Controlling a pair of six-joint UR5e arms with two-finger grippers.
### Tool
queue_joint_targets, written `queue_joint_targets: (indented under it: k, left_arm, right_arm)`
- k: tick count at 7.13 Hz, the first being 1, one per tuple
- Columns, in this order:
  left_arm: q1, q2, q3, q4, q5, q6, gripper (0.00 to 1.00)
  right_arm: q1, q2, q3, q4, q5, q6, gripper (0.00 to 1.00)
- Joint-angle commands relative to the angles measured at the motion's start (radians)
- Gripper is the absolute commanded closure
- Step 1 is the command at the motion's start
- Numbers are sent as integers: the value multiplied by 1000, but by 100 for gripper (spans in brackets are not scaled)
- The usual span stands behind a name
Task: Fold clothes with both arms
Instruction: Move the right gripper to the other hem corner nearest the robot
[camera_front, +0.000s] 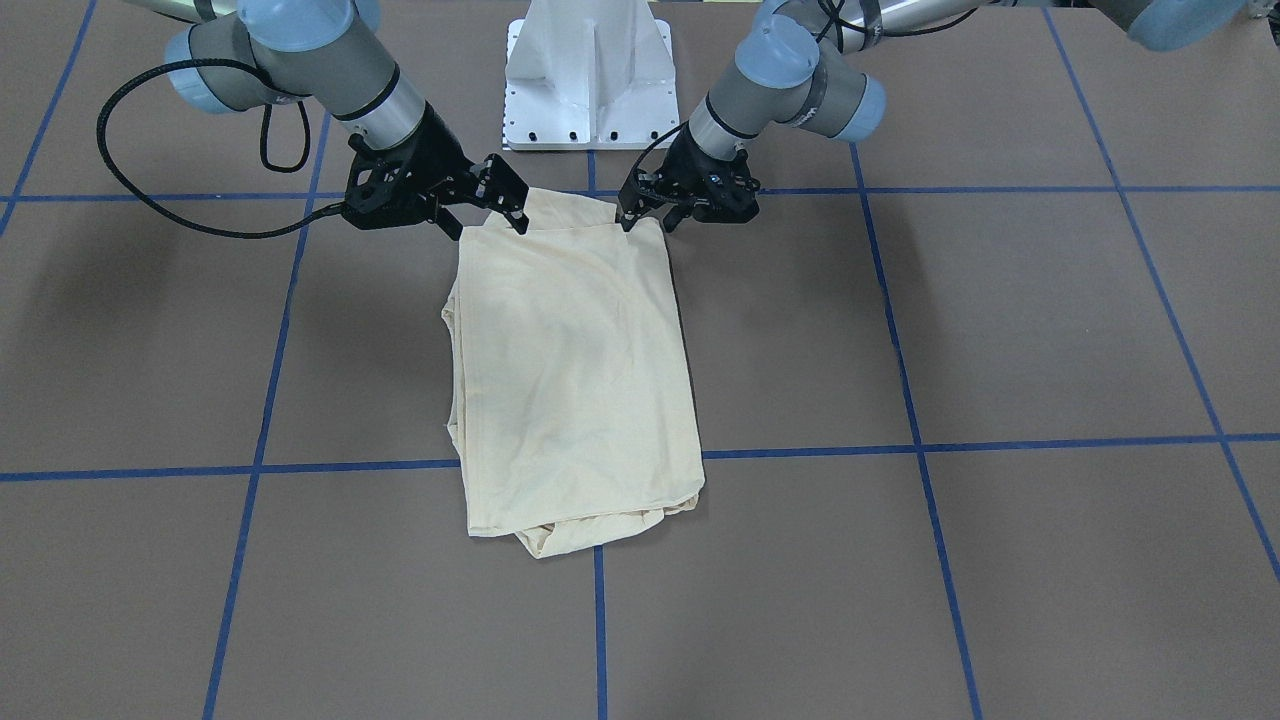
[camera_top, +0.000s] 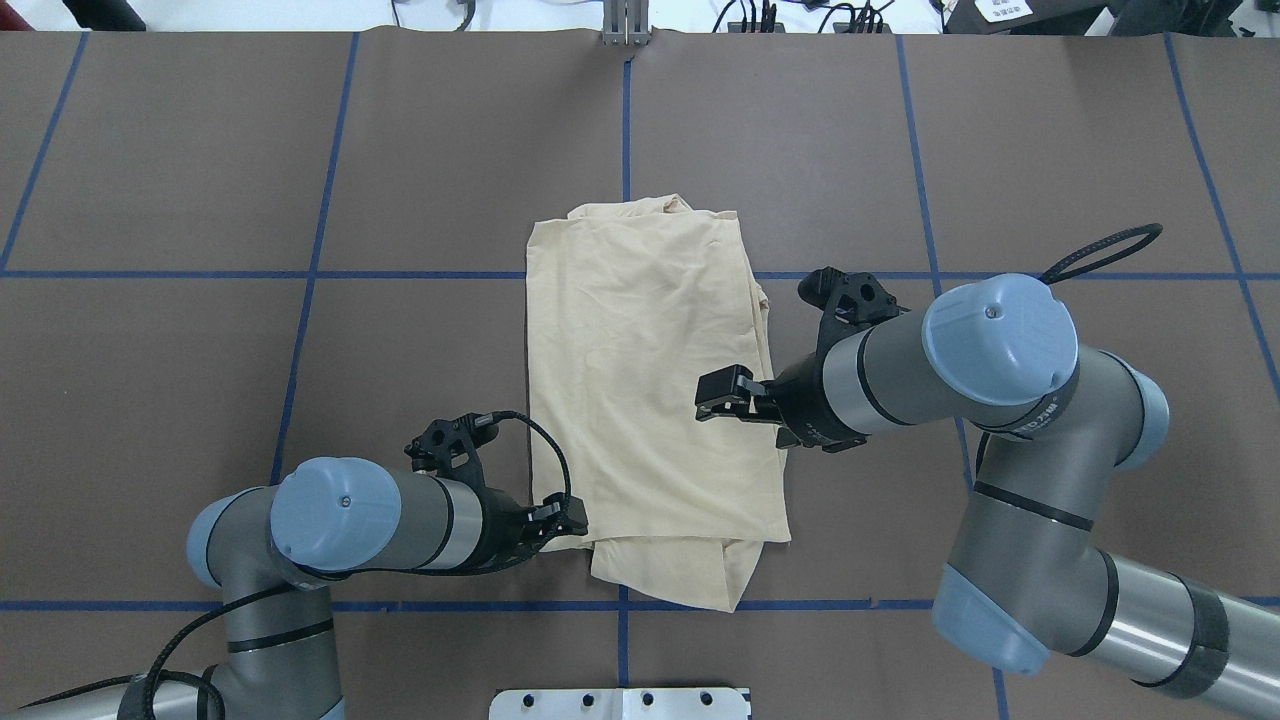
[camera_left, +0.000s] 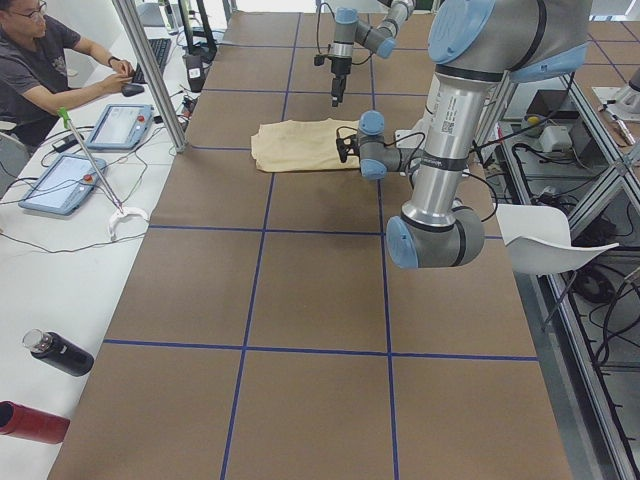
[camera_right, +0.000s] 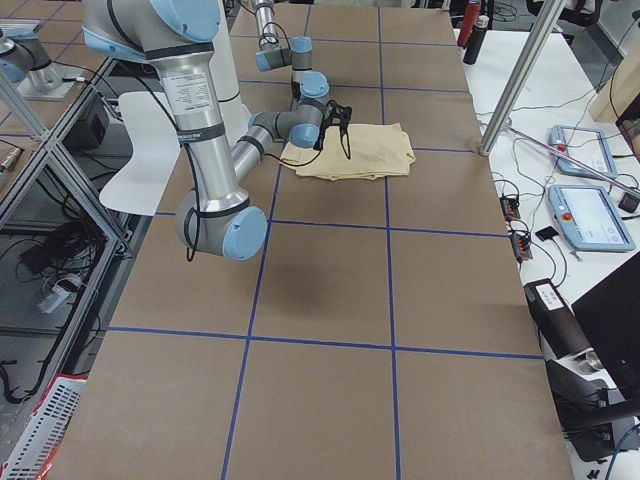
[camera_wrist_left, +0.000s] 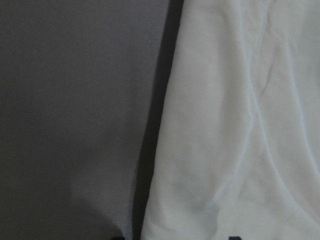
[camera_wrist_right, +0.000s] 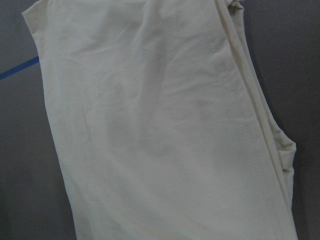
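Observation:
The pale cream-yellow shirt (camera_top: 650, 380) lies folded into a long narrow rectangle on the brown table (camera_top: 200, 180), plain side up, with loose folded layers at both short ends. My left gripper (camera_top: 565, 522) sits low at the shirt's near left corner, open, its fingertips apart beside the cloth edge (camera_wrist_left: 240, 125). In the front-facing view that gripper (camera_front: 647, 218) is on the right. My right gripper (camera_top: 715, 395) hovers open over the shirt's right edge, holding nothing; the front-facing view puts it (camera_front: 488, 222) on the left. Its wrist camera looks straight down on the shirt (camera_wrist_right: 160, 130).
The white pedestal base (camera_front: 590, 80) stands just behind the shirt's near end. Blue tape lines (camera_front: 920, 440) grid the table. A person (camera_left: 45, 60) sits at a side desk with tablets (camera_left: 120, 125). A metal pole (camera_right: 515, 85) rises at the table's far edge.

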Motion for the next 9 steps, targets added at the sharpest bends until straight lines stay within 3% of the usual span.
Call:
queue_joint_targets:
  k: [1, 4, 6, 8, 9]
  left_arm:
    - [1, -9, 4, 3, 2, -6, 33]
    - [1, -12, 4, 3, 2, -10, 64]
    - [1, -12, 4, 6, 2, -10, 100]
    - [-2, -12, 3, 8, 0, -6, 100]
    - [-2, -12, -2, 8, 0, -6, 100]
  right_arm:
    - [1, 0, 11, 0, 3, 0, 0]
    - [1, -3, 12, 0, 3, 0, 0]
    - [1, -6, 12, 0, 1, 0, 0]
    - [-4, -8, 8, -9, -9, 35, 0]
    - [-48, -3, 5, -14, -48, 160, 0]
